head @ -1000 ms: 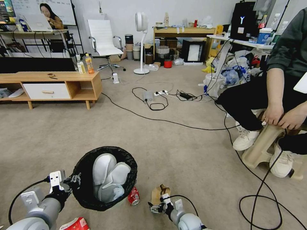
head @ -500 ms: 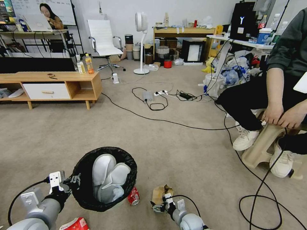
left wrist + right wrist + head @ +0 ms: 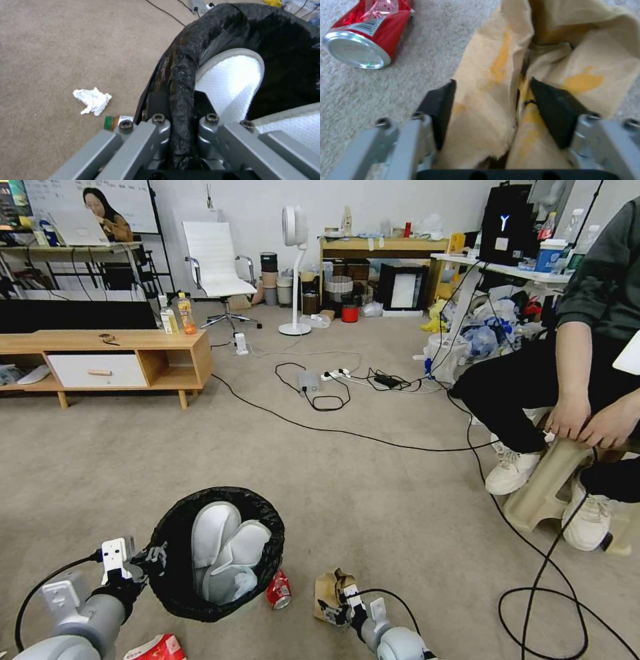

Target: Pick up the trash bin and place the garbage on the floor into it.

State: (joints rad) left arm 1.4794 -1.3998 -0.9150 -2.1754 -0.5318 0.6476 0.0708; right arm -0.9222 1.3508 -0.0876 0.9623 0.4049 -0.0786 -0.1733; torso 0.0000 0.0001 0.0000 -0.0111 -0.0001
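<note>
Right wrist view: red can (image 3: 366, 37) beside the brown bag (image 3: 506, 82).

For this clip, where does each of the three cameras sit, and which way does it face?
Head view: on the robot's head, looking forward and down at the carpet; both arms show, left tool at the trash bin, right tool at the brown paper bag.
Left wrist view: along the left tool clamped on the bin's bagged rim.
Right wrist view: down its open tool straddling the bag.
Shared: the red crushed can shows in the head and right wrist views.
</note>
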